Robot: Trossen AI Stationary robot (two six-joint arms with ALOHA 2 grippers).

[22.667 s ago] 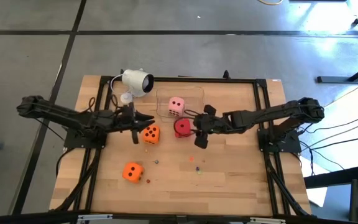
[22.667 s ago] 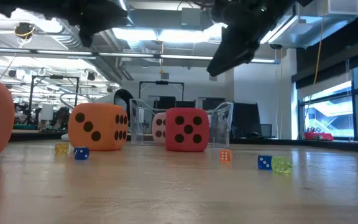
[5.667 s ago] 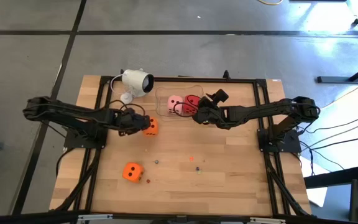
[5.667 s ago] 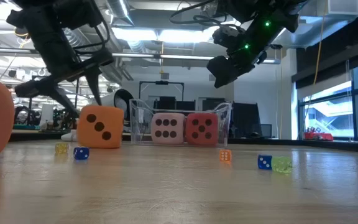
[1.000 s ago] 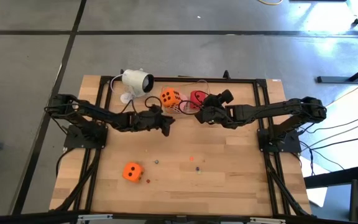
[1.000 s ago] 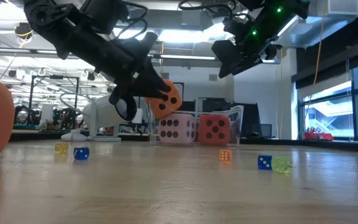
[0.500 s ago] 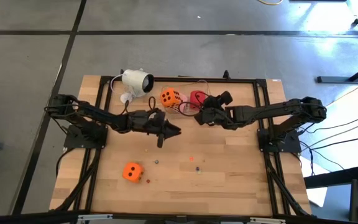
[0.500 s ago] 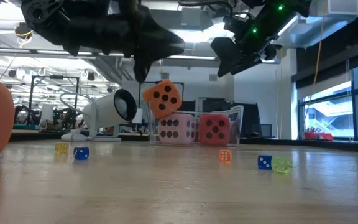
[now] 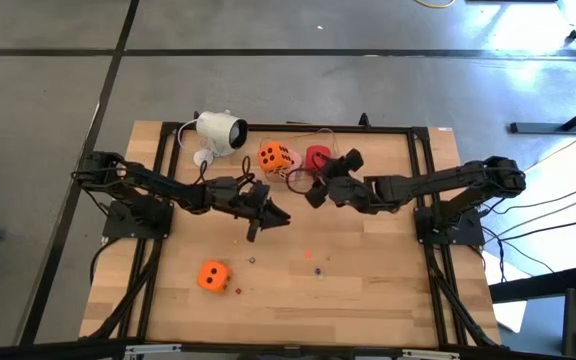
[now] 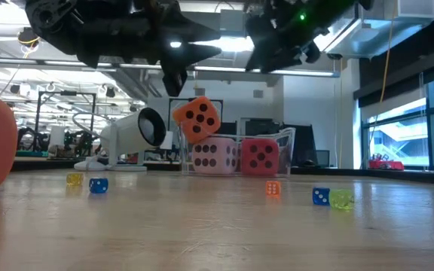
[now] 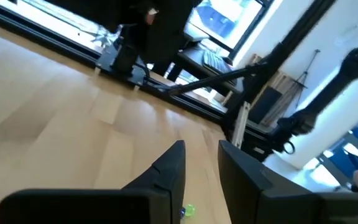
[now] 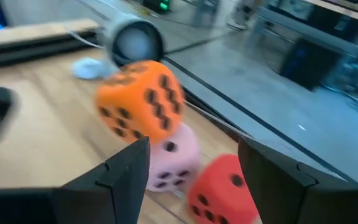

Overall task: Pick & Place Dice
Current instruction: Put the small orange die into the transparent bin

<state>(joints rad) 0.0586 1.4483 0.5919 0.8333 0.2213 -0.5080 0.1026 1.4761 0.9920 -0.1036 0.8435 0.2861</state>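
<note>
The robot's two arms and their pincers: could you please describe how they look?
Both arms are dark, nearly black, slim and jointed, on black bases bolted to the table. The left pincer and the right pincer each end in two tapered dark fingers. Thin dark cables trail along the arms, and a green light glows on the right one.

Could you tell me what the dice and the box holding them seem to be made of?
The orange die, pink die and red die look like soft matte foam with rounded corners. The box looks like clear glossy plastic, since the dice show through its walls.
</note>
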